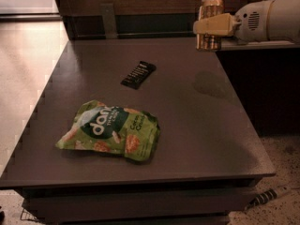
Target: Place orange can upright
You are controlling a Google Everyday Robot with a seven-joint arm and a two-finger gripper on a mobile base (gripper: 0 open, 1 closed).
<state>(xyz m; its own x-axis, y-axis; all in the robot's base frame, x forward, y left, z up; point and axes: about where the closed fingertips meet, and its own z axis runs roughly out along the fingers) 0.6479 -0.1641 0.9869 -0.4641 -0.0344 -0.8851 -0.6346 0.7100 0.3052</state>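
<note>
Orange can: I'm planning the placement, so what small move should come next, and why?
Probably lower it straight down. The gripper holds the can upright in its jaws, seemingly above the table's far right corner; the bar and bag lie further left, out of the way.

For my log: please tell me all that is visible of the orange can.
The can is a small metal cylinder, orange-brown and shiny. It is upright in the air, over the far right of the table, apparently clear of it. Only the claw touches it, clamped across its middle.
</note>
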